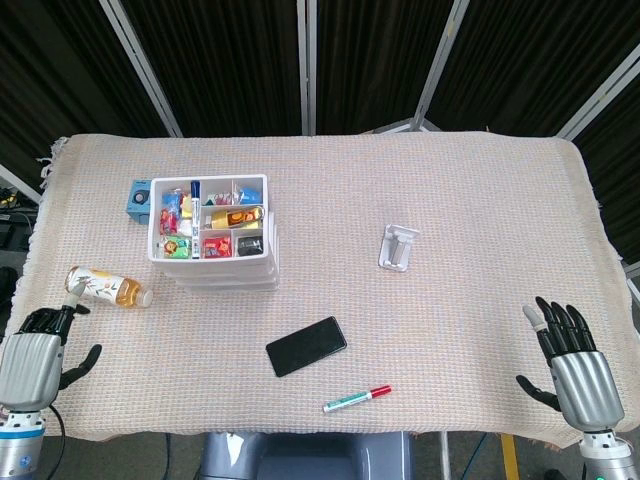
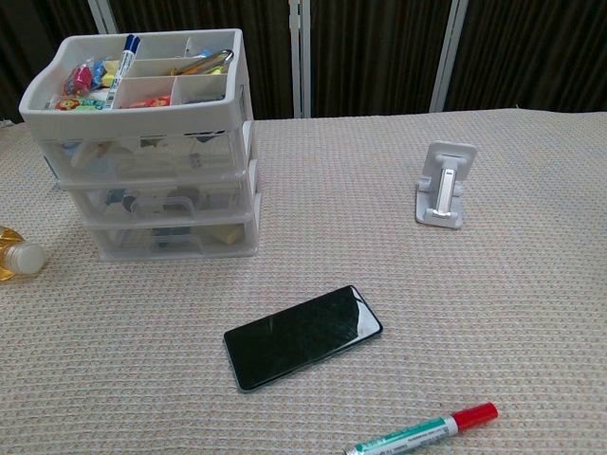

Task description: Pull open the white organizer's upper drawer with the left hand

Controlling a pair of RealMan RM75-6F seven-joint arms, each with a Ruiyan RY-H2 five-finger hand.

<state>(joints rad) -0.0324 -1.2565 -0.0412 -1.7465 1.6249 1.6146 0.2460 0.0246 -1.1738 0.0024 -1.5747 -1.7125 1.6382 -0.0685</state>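
The white organizer [image 1: 225,272] stands left of centre on the cloth, its top tray filled with small items. In the chest view the organizer [image 2: 242,142] shows three stacked drawers, and the upper drawer [image 2: 142,156] is pushed in. My left hand [image 1: 30,362] hovers at the table's front left corner, well short of the organizer, holding nothing, with its fingers bent forward and the thumb apart. At the front right corner my right hand [image 1: 572,362] is empty, with its fingers spread. Neither hand shows in the chest view.
A bottle [image 1: 105,288] lies between my left hand and the organizer. A black phone [image 1: 306,346], a red-capped marker [image 1: 357,398] and a white phone stand [image 1: 398,247] lie to the right. A blue box [image 1: 139,198] sits behind the organizer's left side.
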